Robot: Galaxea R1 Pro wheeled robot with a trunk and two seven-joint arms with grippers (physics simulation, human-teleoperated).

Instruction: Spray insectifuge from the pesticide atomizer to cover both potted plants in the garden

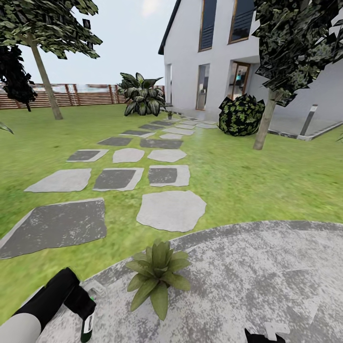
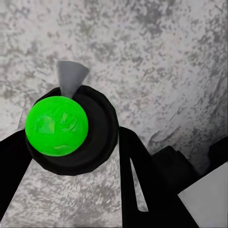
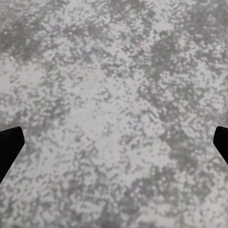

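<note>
1. Left pincer (image 2: pixel 71 156): closed round the pesticide atomizer (image 1: pixel 88 320), fingers (image 2: pixel 137 185) hugging the bottle on either side. In the left wrist view the bottle is seen end-on as a bright green disc in a dark ring, with a grey nozzle beyond it.
2. Atomizer position: low at the robot's left, over the round paved patio (image 1: pixel 267 271), just beside one potted plant (image 1: pixel 157 275).
3. Step in hand, as judged: spraying this plant. Aim the nozzle at the rosette and sweep across all leaves; the nozzle appears to face the paving now.
4. Right pincer (image 3: pixel 114 142): spread wide, empty, over bare paving.
5. Surroundings: a small distant potted plant (image 1: pixel 169 115) along the stepping stones (image 1: pixel 171 209), probably the second; lawn between, nothing blocking. Bush (image 1: pixel 241 115) and bollard lamp (image 1: pixel 307 121) stand well apart.
</note>
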